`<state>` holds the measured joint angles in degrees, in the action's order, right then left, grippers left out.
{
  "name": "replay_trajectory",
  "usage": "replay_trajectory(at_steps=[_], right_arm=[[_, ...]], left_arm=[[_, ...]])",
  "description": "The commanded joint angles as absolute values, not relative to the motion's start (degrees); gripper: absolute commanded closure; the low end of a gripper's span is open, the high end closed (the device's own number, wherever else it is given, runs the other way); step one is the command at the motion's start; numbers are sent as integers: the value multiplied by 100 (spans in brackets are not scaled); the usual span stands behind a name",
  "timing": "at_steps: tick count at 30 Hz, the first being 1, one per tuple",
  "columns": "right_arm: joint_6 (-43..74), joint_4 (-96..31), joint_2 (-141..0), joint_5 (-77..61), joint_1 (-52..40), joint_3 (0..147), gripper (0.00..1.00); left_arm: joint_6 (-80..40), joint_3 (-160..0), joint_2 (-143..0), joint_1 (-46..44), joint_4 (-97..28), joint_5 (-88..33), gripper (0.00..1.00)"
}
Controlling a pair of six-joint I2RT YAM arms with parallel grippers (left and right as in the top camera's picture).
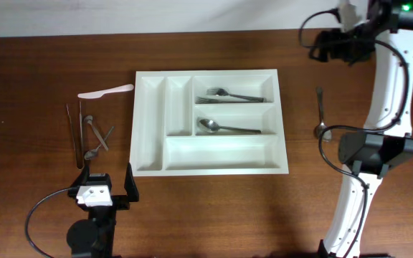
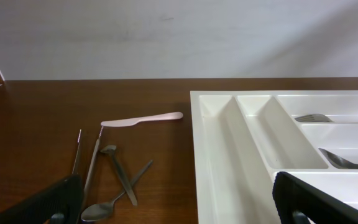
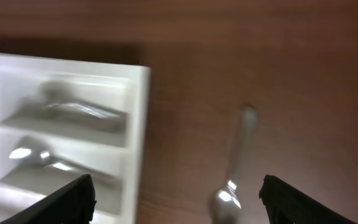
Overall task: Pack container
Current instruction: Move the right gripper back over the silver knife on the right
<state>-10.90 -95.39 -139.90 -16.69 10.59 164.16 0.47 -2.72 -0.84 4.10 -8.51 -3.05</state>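
Overhead, the container (image 1: 221, 153) lies flat at the centre of the table (image 1: 41, 50), with forks (image 1: 228, 94) in its far right compartment and a spoon (image 1: 224, 127) in the next one nearer. The left gripper (image 1: 106, 176) stands wide and empty off the tray's near left corner. Its wrist view details the white knife (image 2: 142, 119) and loose cutlery (image 2: 114, 180) left of the tray. The right gripper (image 3: 179, 205), wide and empty in a blurred view, frames a lone spoon (image 3: 232, 180) right of the tray.

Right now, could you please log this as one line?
tray: fork, spoon inside; loose spoon right, cutlery left; left gripper open; right gripper open
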Motion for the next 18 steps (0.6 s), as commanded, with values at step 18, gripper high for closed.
replay_trajectory(at_steps=[18], right_arm=[[-257, -8807, -14009, -228, 1090, 14005, 21]], left_arm=[[134, -237, -34, 390, -840, -366, 1]])
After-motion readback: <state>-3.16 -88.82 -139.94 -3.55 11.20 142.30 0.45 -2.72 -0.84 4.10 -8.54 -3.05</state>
